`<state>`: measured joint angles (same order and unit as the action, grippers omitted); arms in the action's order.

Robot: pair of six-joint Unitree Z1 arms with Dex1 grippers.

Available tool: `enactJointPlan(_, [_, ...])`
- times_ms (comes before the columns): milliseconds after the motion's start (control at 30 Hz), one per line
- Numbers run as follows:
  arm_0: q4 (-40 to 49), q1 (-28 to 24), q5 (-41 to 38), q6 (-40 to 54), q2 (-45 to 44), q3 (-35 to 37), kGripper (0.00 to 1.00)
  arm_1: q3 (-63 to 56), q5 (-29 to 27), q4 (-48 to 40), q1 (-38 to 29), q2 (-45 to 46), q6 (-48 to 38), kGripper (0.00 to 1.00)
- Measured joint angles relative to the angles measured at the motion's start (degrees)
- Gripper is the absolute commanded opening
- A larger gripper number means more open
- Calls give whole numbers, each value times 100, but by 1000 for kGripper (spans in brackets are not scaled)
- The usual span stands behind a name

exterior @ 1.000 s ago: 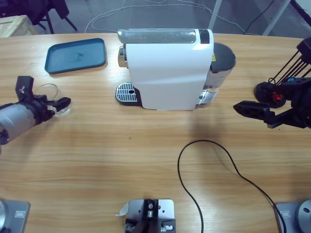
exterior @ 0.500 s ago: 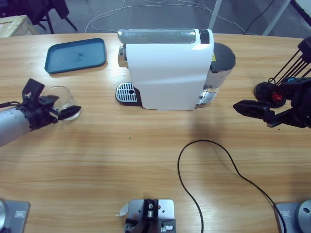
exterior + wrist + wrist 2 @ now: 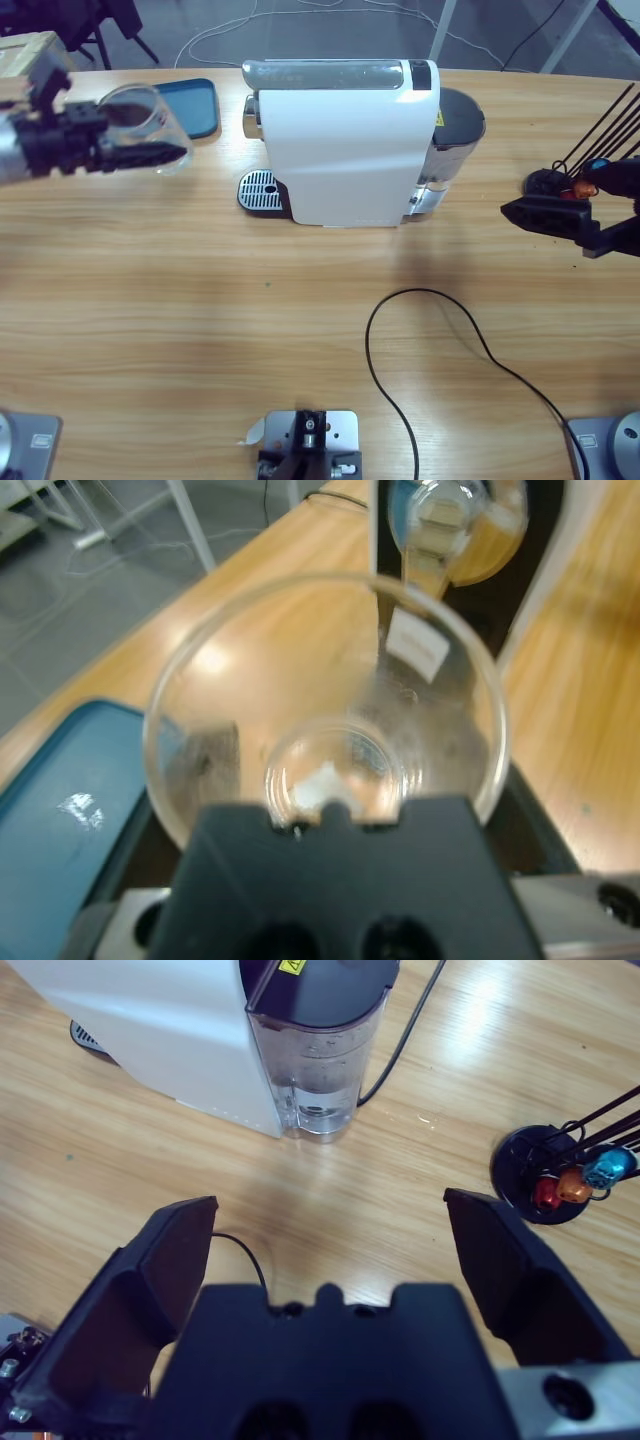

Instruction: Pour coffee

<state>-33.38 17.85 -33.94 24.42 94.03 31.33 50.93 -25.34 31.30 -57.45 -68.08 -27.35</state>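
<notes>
My left gripper (image 3: 158,142) is shut on a clear glass cup (image 3: 140,112), held up in the air left of the white coffee machine (image 3: 345,140). Seen from the left wrist, the cup (image 3: 325,710) fills the frame, mouth facing the camera, and it looks empty. Beyond it is the machine's spout (image 3: 445,525). The machine's round drip grate (image 3: 260,190) lies bare at its lower left. My right gripper (image 3: 545,215) hovers open over the table to the right of the machine, with nothing between its jaws (image 3: 330,1250).
A blue tray (image 3: 200,105) lies behind the cup, to the left of it in the left wrist view (image 3: 60,810). The machine's water tank (image 3: 320,1050) faces the right gripper. A black capsule stand (image 3: 560,183) sits far right. A black cable (image 3: 440,330) loops across the front table.
The left arm has lifted the glass cup off the table and carried it up and toward the machine, in front of the tray. The right gripper drew back slightly to the right.
</notes>
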Motion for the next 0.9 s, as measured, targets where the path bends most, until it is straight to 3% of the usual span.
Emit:
enactJointPlan(133, [1620,-3,-44,659,188,841,0,-8,0,17,0,0,0,1000])
enactJointPlan(233, [2182,-8,-353,1252,419,1073,0,-31,0,16,0,0,0,1000])
enactJointPlan(400, [2180,-1,-1010,1824,913,1567,0,-54,0,40,0,0,0,1000])
enactJointPlan(633, [1845,156,-1089,1999,1449,1715,0,-56,0,185,2,0,0,1000])
enactJointPlan(900, [1918,703,-245,1999,1616,1856,0,-125,0,112,25,-1,0,1000])
